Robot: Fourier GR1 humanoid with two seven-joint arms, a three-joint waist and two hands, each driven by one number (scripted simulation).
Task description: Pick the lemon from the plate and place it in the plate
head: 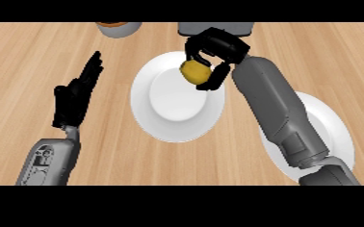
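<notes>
On the wooden counter (235, 158), the right hand (213, 53) curls round the lemon (192, 71) above a plate (167, 120); it could slip out mid-carry. Left hand (77, 94) rests open.

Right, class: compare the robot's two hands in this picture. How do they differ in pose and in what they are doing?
The right hand has its fingers curled round the lemon; the left hand holds nothing, fingers straight. The right hand is over the middle plate; the left hand shows at the view's left, over the bare wooden counter. Both hands are black on grey forearms.
</notes>
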